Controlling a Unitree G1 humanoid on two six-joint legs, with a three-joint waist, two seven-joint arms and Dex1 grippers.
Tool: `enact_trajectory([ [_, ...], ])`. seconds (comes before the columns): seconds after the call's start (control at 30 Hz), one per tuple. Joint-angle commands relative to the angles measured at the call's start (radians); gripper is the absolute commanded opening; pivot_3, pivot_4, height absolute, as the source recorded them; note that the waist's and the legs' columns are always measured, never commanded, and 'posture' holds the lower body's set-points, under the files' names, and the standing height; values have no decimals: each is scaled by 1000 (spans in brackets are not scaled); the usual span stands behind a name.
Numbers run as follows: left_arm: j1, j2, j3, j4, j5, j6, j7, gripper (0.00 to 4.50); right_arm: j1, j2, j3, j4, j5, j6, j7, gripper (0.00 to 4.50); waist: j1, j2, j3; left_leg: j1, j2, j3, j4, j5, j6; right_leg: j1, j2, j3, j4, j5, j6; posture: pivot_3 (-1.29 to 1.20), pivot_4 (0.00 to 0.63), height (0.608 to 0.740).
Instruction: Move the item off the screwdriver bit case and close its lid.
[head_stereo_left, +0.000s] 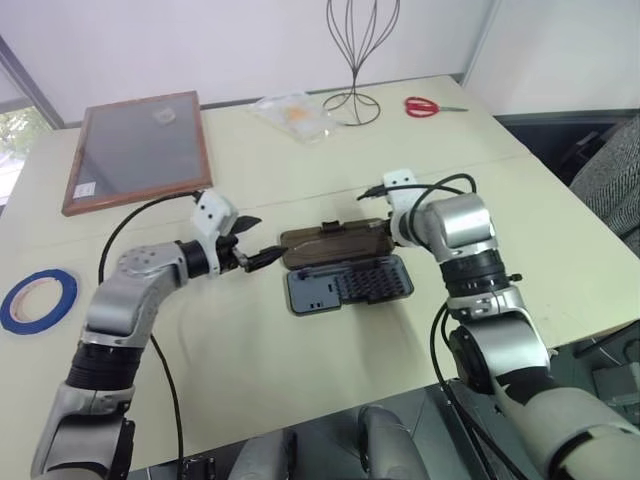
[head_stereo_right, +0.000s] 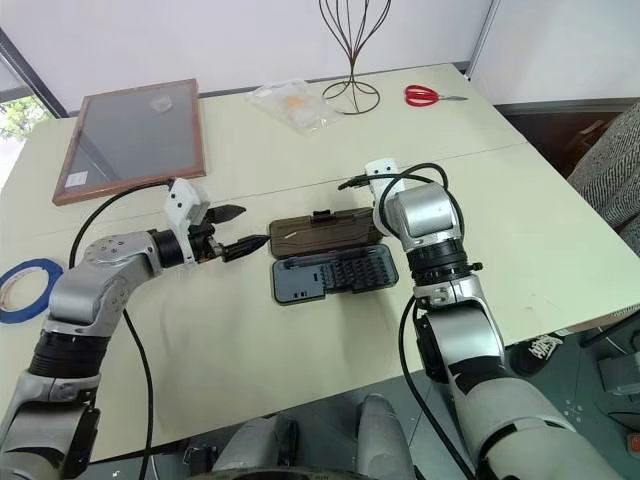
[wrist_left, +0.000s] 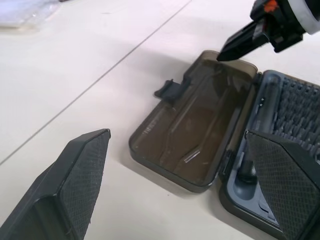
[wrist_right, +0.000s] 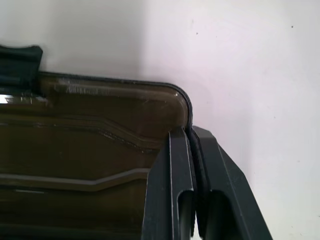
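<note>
head view / right gripper (head_stereo_right: 372, 226): fingers clenched on the far right corner of the lid (head_stereo_right: 322, 232), arm angled down onto it.
head view / left gripper (head_stereo_left: 258, 243): released, fingers spread wide, hovering just left of the case, not touching it.
head view / screwdriver bit case (head_stereo_left: 350, 284): open on the table (head_stereo_left: 300, 370) between the two arms; dark grey base with rows of bits nearest the robot, brown lid lying flat on the far side.
head view / blue tape roll (head_stereo_left: 38, 299): flat on the table at far left, well apart from the case.
head view / rest: wooden-framed grey board (head_stereo_left: 137, 149) far left, red-handled scissors (head_stereo_left: 422, 106) far right, wire stand (head_stereo_left: 352, 60) and clear plastic bag (head_stereo_left: 295, 113) at the far edge.
left wrist view / own fingers (wrist_left: 70, 190): wide apart, nothing between them; lid (wrist_left: 200, 130) and its latch tab (wrist_left: 170, 90) lie ahead, bit rows beside the lid.
left wrist view / right gripper (wrist_left: 235, 45): tip down on the lid's far corner.
right wrist view / fingers (wrist_right: 177, 185): pressed together with the lid's edge (wrist_right: 120, 90) pinched at its rounded corner.
</note>
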Motion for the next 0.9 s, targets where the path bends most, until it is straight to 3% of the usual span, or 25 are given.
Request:
enact_trajectory([
  [0.03,-28,8,27,-16,1,-20,5,4500,37,-11,32,-89,18,70,23,31,0,0,0,0,0,0,0,0,0,0,0,0,0,0,0,0,150,740],
  [0.4,-36,5,32,-7,-1,-28,4,4500,110,-70,89,-435,100,237,86,31,-1,0,0,-1,0,0,0,0,0,-1,0,0,0,0,0,0,150,740],
  [0.9,-46,1,20,5,8,-40,0,4500,159,-79,84,-465,133,261,43,31,1,0,0,-1,0,0,0,0,0,-1,0,0,0,0,0,0,150,740],
])
